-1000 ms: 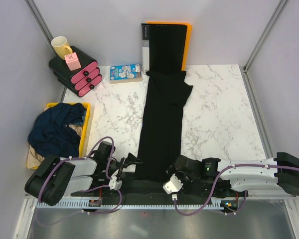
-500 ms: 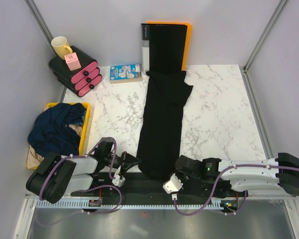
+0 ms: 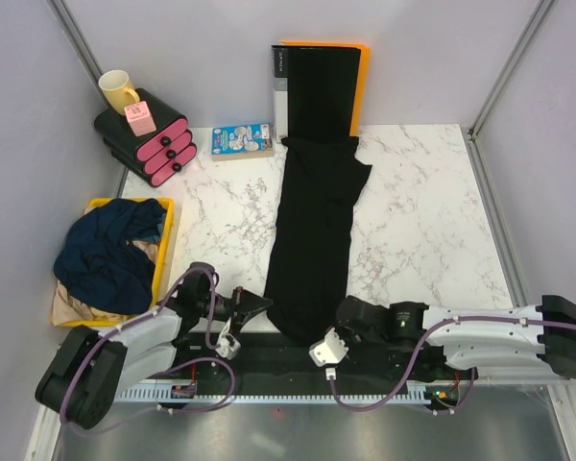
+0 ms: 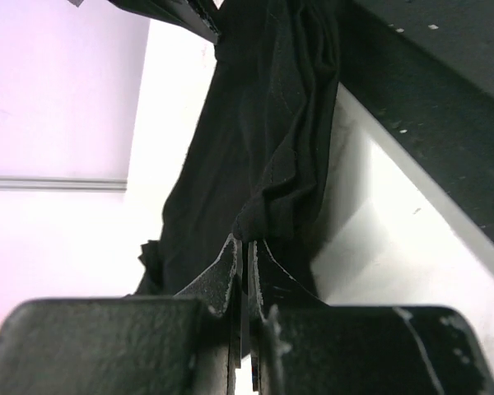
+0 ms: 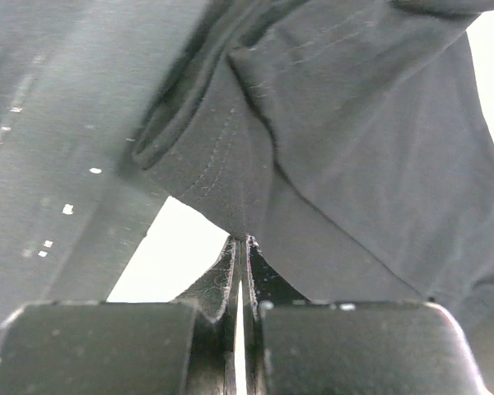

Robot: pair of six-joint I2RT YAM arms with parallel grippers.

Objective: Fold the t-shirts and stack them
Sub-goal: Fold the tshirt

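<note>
Black cloth runs down the middle of the marble table: we see the black t-shirt folded lengthwise into a long narrow strip. Its far end touches the foot of the binder propped against the back wall, and its near end reaches the front edge between the two arms. The left tool sits low at the strip's near left corner, fingers pressed together on a bunched fold of the hem. The right tool mirrors it at the near right corner, its fingers likewise clamped on a stitched edge of the same cloth, which rises slightly off the table at that pinch. Well apart, at the table's left side, the navy t-shirt lies crumpled in a yellow tray, spilling over its rim, with the tan t-shirt showing beneath it. In the far left corner stand a small set of pink drawers with a yellow mug on top.
</note>
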